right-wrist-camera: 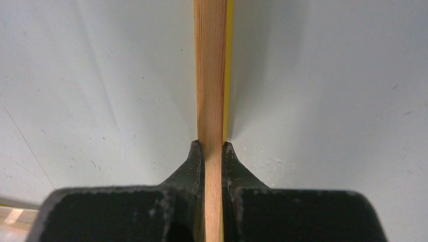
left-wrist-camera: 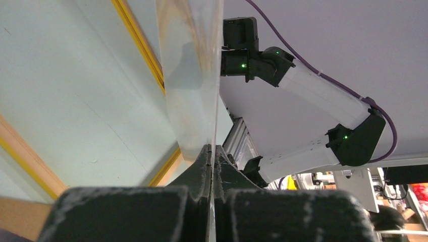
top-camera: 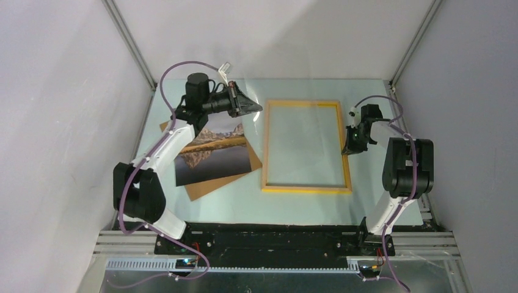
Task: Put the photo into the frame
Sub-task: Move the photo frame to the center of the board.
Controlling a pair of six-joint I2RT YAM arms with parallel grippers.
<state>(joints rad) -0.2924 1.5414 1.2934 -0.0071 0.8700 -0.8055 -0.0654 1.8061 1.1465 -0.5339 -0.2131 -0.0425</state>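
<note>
While the photo [top-camera: 217,160] lies face up on the left half of the worktop [top-camera: 305,207], it's outside the frame [top-camera: 305,189], not in it yet. It sits on a brown backing board [top-camera: 211,186], both skewed to the worktop edges. The board sticks out past the photo's near edge, and its right corner ends just beside the frame's left rail. The left arm [top-camera: 168,143] crosses above the photo's far-left corner.

Next, the left gripper [top-camera: 247,107] is past the photo's far edge, near the frame's far-left corner, fingers pinched tight on the edge of a clear sheet [left-wrist-camera: 192,91]. Wrist view shows the sheet edge-on, running away from the fingertips. Can't tell how much of it rests on anything.

Frame lies flat at centre-right, long sides running near to far, far rail close to the worktop's far edge. Bare worktop shows through its opening.

On the frame's right rail, about midway along, the right gripper [top-camera: 351,145] is clamped down. In the wrist view the wood strip sits tight between both fingers, yellow face on one side.
</note>
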